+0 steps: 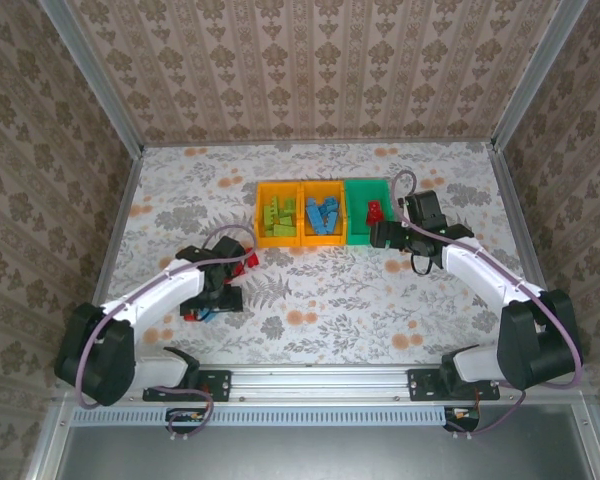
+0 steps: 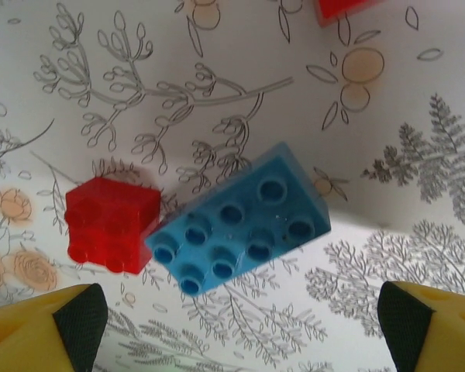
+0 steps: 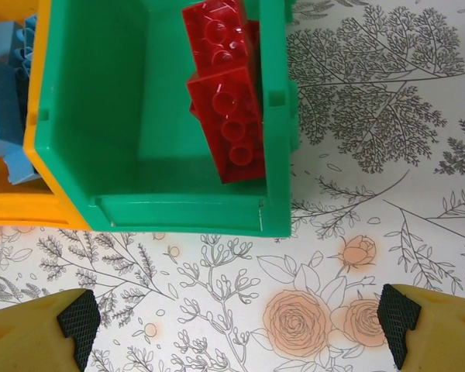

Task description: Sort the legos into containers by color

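Three containers stand joined in a row. The left orange bin (image 1: pixel 277 213) holds lime green legos, the middle orange bin (image 1: pixel 322 213) holds blue ones (image 3: pixel 4 93), and the green bin (image 3: pixel 178 209) holds red ones (image 3: pixel 226 101). My left gripper (image 2: pixel 240 325) hangs open over the table, just near of a blue lego (image 2: pixel 240 232) that touches a red lego (image 2: pixel 112 225) on its left. Another red lego (image 2: pixel 341 8) lies farther off. My right gripper (image 3: pixel 236 325) is open and empty over bare table in front of the green bin's near wall.
In the top view the left gripper (image 1: pixel 215 300) is left of centre and the right gripper (image 1: pixel 388 238) sits by the green bin (image 1: pixel 372 210). A loose red lego (image 1: pixel 248 260) lies by the left arm. Walls enclose the flowered table (image 1: pixel 320 310).
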